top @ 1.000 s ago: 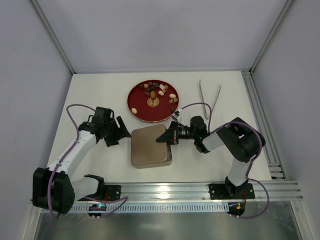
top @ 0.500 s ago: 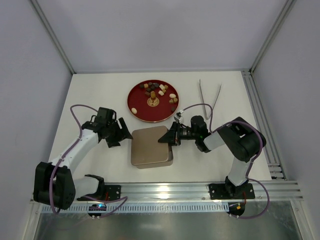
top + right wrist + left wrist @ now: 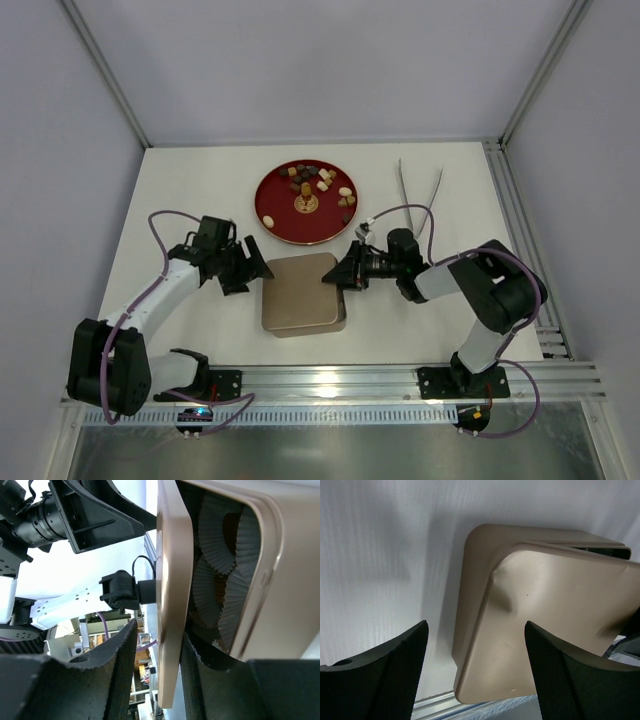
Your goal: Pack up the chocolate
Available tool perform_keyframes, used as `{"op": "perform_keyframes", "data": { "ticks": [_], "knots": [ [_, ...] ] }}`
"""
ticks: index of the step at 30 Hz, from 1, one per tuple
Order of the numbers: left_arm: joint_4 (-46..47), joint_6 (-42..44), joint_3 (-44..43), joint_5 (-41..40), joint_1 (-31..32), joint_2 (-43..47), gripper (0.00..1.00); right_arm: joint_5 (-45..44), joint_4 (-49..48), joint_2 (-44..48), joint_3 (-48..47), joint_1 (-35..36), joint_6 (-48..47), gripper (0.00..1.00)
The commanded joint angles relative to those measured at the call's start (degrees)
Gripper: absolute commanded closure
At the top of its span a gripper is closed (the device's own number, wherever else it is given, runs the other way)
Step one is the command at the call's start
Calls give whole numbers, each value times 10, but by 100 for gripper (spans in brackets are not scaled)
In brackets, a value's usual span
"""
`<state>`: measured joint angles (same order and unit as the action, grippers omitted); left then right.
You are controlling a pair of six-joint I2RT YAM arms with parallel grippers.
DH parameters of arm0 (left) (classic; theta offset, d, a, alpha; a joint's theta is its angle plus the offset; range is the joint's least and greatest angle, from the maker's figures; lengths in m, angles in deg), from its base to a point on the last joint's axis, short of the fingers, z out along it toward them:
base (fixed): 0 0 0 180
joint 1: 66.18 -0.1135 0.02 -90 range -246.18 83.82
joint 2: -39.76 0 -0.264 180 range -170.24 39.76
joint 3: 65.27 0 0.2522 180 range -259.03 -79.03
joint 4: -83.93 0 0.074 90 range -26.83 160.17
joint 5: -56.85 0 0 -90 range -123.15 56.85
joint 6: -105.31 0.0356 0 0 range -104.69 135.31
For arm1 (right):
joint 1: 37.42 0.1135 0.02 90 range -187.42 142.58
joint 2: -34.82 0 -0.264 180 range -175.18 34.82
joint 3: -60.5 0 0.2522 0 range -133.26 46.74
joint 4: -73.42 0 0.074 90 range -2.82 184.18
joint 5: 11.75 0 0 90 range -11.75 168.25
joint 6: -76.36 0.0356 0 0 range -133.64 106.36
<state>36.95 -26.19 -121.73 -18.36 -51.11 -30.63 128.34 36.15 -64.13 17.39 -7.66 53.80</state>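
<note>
Tan tin (image 3: 303,293), lid (image 3: 560,625) tilted ajar, between both grippers. Red plate (image 3: 275,215) beyond their fingertips. Left gripper (image 3: 252,275) spread wide, empty, just short of tin's corner; right gripper (image 3: 340,277) part-open, loosely straddling lid's edge. Chocolate (image 3: 320,180) scattered on plate, well apart from either.

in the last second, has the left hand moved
Yes. The left hand has shifted right, toward the tan box, judged against the red plate, which has stayed put.

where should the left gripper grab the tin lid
Best bet: pinch the left rim of the lid, coming in level from the left. The lid sits askew and raised over the base, so that rim's skirt is exposed, and the open left gripper faces it.
</note>
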Motion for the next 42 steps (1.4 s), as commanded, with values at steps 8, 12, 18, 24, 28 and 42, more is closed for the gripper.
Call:
{"op": "perform_keyframes", "data": {
  "ticks": [8,12,18,24,28,42],
  "knots": [
    [47,-10,9,37,14,-10,23,-25,138,72,-5,-21,-103,59],
    [53,-14,9,37,21,-14,23,-35,187,89,-11,-28,-132,59],
    [55,-20,11,34,28,-14,24,-57,261,113,-26,-32,-178,59],
    [54,-24,17,31,32,-12,25,-94,345,144,-49,-32,-226,59],
    [53,-25,18,29,35,-12,26,-114,384,166,-63,-32,-249,59],
    [39,-43,12,24,49,10,28,-208,487,228,-67,-12,-300,56]
  ]
}}
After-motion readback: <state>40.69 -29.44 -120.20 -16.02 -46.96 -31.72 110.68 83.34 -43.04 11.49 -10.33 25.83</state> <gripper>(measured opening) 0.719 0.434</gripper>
